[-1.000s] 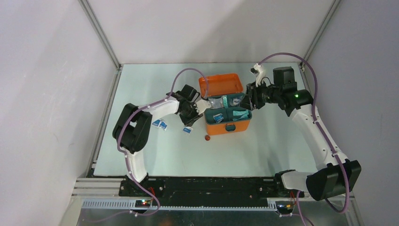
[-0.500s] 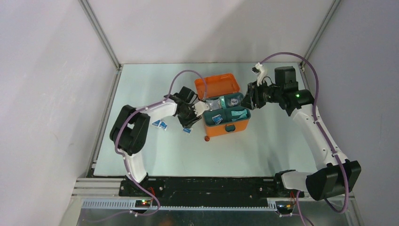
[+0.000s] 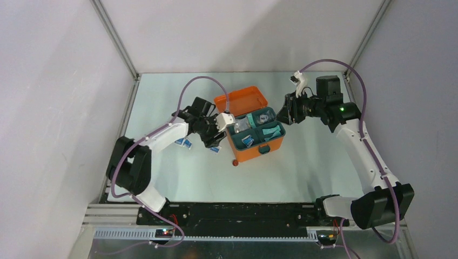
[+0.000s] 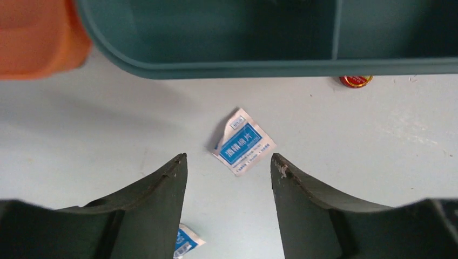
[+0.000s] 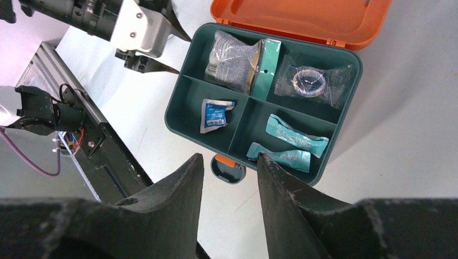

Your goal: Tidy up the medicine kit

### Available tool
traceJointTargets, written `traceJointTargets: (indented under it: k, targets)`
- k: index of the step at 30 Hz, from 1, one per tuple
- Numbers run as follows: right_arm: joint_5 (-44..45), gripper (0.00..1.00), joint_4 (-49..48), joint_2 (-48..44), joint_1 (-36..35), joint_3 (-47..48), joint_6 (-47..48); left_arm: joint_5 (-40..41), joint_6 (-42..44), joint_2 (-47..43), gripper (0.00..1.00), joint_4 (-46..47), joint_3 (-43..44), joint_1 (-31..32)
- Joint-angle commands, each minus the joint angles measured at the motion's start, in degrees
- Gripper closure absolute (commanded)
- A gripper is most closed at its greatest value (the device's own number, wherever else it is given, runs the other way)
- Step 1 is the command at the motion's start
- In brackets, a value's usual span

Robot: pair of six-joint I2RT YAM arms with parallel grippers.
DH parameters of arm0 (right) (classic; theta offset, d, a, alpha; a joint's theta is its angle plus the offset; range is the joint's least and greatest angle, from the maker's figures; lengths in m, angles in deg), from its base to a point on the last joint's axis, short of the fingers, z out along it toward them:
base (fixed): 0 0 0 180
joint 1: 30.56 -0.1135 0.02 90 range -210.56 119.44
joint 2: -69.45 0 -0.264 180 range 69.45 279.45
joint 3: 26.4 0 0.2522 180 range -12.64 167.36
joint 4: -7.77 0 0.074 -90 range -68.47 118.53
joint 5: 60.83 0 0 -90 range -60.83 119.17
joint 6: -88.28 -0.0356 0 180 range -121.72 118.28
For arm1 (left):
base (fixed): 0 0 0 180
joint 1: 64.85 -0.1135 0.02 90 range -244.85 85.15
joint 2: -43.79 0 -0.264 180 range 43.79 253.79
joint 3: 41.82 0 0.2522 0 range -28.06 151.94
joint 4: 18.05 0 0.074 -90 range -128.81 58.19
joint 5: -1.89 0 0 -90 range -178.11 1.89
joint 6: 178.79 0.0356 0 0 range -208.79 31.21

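- Packets lay on the table left of the medicine kit; the loose packet sat nearest its left near corner, with a small red cap just near of the box.
- The left gripper hung above that packet, jaws parted and empty, the packet lying just ahead of the fingertips, toward the kit.
- The kit stood mid-table, lid swung open to the far side, its compartment tray exposed and partly filled.
- The right gripper hovered at the kit's far right, jaws partly open, holding nothing.
- Judgement: the left arm was nearer the loose packet; a short forward descent would bracket it.
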Motion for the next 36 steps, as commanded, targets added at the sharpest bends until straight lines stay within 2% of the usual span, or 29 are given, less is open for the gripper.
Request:
traceJointTargets:
  k: [1, 5, 11, 22, 36]
  targets:
    - [-1.0, 0.55, -1.7, -0.4, 0.3, 0.1, -0.2, -0.7, 5.5, -3.4, 0.39, 1.8, 1.2, -0.4]
    - [-1.0, 0.55, -1.3, -0.3, 0.3, 0.1, 0.1, 1.9, 16.4, -4.0, 0.45, -0.3, -2.9, -0.4]
    - [-1.6, 0.55, -1.8, 0.3, 0.4, 0.1, -0.3, 6.9, 20.5, 2.1, 0.55, -2.1, -1.1, -0.2]
    - [-1.3, 0.55, -1.3, 1.4, 0.5, 0.1, 0.2, 4.9, 19.6, 9.4, 0.63, -2.1, 3.4, 0.7]
    - [-1.4, 0.56, -1.4, 2.1, 0.8, 0.1, 0.2, 11.2, 22.4, 11.2, 0.76, -2.5, 1.5, 2.1]
